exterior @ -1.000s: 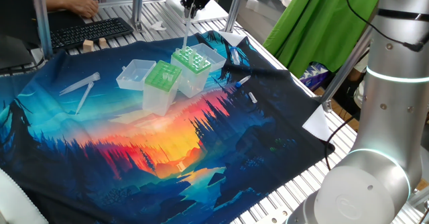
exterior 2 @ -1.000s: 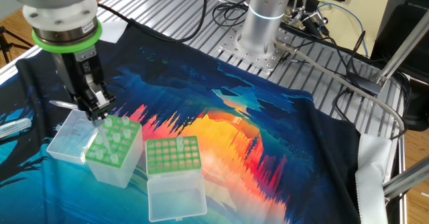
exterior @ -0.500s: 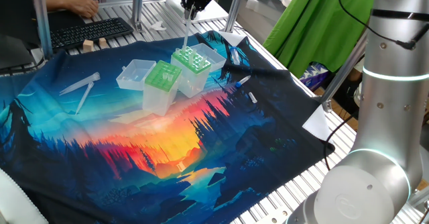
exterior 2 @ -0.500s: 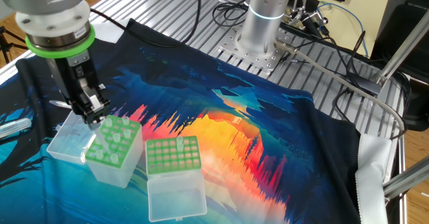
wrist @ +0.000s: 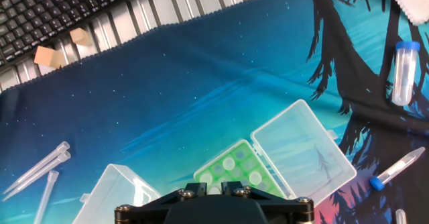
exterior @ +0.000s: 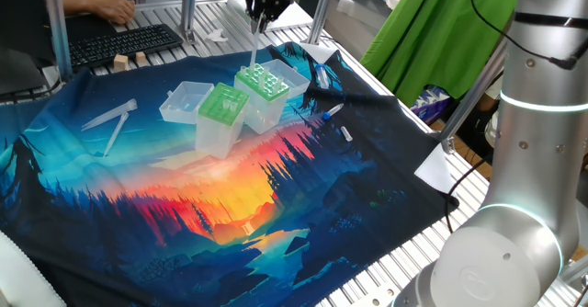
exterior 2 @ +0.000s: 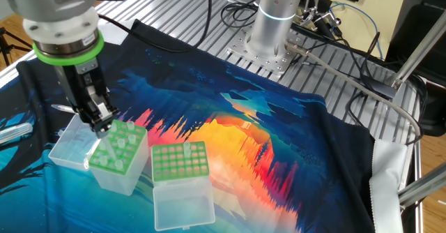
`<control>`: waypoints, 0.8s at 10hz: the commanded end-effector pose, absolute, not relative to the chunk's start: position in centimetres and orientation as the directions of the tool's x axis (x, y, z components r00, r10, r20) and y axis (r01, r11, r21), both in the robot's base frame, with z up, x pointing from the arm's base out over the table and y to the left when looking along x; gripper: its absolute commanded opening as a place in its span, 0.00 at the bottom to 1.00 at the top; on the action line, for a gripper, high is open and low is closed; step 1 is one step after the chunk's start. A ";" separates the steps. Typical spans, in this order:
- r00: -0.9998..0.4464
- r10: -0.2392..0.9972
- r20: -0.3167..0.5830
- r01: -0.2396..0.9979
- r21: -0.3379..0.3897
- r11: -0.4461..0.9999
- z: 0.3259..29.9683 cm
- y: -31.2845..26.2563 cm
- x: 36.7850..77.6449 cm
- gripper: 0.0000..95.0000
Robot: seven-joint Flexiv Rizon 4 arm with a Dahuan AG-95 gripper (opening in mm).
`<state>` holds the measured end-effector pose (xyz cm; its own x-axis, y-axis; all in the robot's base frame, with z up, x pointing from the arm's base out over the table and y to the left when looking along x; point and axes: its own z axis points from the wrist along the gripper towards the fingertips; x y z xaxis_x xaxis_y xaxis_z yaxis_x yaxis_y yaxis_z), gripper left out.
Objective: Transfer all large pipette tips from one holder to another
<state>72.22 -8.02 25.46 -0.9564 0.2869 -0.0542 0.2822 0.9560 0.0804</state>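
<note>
Hanging above the light-green holder (exterior 2: 118,146) at the lower left of the other fixed view, the pincer (exterior 2: 102,127) pinched one large pipette tip (exterior 2: 111,149) — its clear cone pointed down among the wide holes. Just right of it stood the dotted-grid holder (exterior 2: 180,160), lid open toward the frame's bottom edge. Loose tips (exterior: 110,123) lay on the cloth-covered surface (exterior: 276,206) at one fixed view's left.

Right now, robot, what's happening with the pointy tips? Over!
Gripper shut on one large pipette tip. Tip hangs straight down over the plain light-green holder. Dotted-grid holder beside it. Nothing in the way.
</note>
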 end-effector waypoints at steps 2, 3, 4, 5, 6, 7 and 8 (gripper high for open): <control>-0.956 0.290 -0.055 0.285 0.079 0.955 24.2 -8.2 72.4 0.00; -0.956 0.289 -0.057 0.284 0.075 0.956 23.7 -8.2 72.4 0.00; -0.955 0.291 -0.051 0.287 0.073 0.955 23.4 -8.2 72.3 0.00; -0.952 0.302 -0.041 0.299 0.065 0.952 23.2 -8.1 72.2 0.00; -0.951 0.308 -0.037 0.305 0.058 0.950 23.1 -8.0 72.2 0.20; -0.950 0.311 -0.036 0.309 0.057 0.949 23.0 -8.0 72.2 0.20; -0.949 0.313 -0.032 0.310 0.057 0.949 23.0 -8.0 72.2 0.20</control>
